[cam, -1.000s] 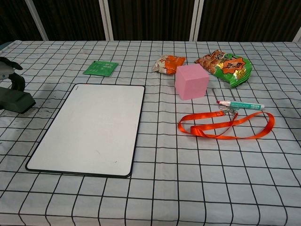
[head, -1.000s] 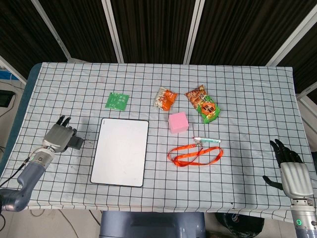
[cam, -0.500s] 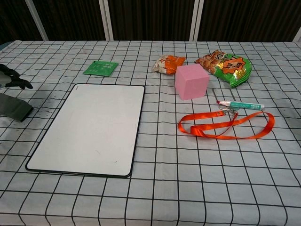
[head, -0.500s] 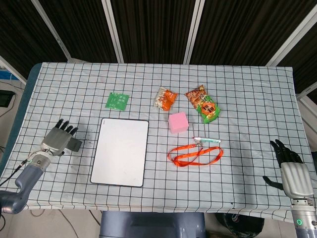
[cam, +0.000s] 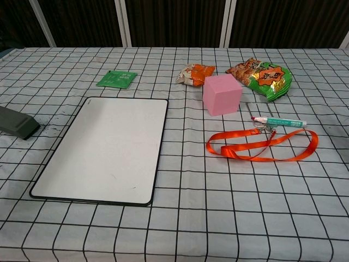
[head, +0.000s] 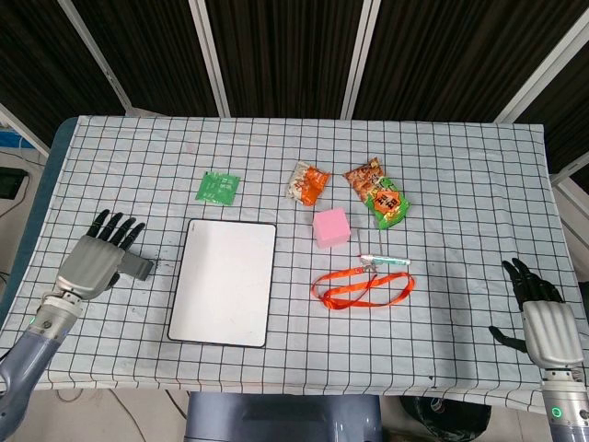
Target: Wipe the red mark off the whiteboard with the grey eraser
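The whiteboard [head: 224, 282] [cam: 103, 147] lies flat on the checked cloth, left of centre, and its face looks clean white with no red mark that I can see. The grey eraser [head: 140, 268] [cam: 15, 122] lies on the cloth just left of the board. My left hand [head: 93, 264] hovers over the eraser's left end with fingers spread and holds nothing; the chest view does not show it. My right hand [head: 543, 324] is at the table's front right corner, fingers extended and empty.
A green packet [head: 218, 187] lies behind the board. Two snack bags [head: 309, 183] [head: 379, 196], a pink cube [head: 331, 227], a pen [head: 385, 261] and an orange lanyard [head: 362, 287] occupy the middle and right.
My left hand let go of the eraser, opened its fingers and rose, leaving the chest view. The eraser stays on the cloth.
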Controlling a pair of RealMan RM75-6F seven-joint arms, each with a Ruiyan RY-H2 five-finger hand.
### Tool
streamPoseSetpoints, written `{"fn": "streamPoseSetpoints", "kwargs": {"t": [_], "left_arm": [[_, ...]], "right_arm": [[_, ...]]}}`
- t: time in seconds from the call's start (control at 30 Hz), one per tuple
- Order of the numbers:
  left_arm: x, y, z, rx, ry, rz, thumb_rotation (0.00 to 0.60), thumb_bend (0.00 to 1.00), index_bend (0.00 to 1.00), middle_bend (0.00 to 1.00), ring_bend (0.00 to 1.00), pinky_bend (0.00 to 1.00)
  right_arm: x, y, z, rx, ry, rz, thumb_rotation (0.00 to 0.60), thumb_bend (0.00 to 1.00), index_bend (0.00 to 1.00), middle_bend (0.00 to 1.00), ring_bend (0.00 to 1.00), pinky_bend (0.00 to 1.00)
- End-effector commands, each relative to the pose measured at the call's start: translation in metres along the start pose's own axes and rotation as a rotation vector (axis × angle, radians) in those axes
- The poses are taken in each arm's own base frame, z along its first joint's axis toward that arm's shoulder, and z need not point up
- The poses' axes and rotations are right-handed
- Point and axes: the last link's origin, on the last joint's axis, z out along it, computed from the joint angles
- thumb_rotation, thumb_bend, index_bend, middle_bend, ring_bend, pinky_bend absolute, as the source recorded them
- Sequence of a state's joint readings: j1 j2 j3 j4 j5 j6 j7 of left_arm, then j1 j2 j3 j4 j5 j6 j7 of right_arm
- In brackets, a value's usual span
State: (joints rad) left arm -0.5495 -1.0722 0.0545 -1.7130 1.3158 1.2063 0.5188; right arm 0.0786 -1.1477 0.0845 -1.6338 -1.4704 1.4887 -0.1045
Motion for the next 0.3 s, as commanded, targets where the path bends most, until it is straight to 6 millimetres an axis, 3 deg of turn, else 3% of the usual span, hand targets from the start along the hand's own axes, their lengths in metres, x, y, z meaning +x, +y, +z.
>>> {"fn": "streamPoseSetpoints", "kwargs": {"t": [0.03,0.2,0.3], "left_arm": [[0.016,-0.006,-0.045,-0.002,0.073,-0.070,0.600,0.18,0.01,0.01,0.00,0.00],[0.015,-0.012,-0.083,0.000,0.121,-0.137,0.600,0.11,0.00,0.01,0.00,0.00],[0.012,-0.016,-0.094,0.015,0.133,-0.151,0.600,0.11,0.00,0.01,0.00,0.00]], "right_arm": [[0.000,0.000,0.000,-0.001,0.000,0.001,0.600,0.13,0.01,0.09,0.19,0.22],[0.000,-0.001,0.000,0.000,0.001,0.003,0.600,0.13,0.01,0.09,0.19,0.22],[0.000,-0.001,-0.001,0.003,0.002,0.004,0.600,0.13,0.01,0.09,0.19,0.22]]}}
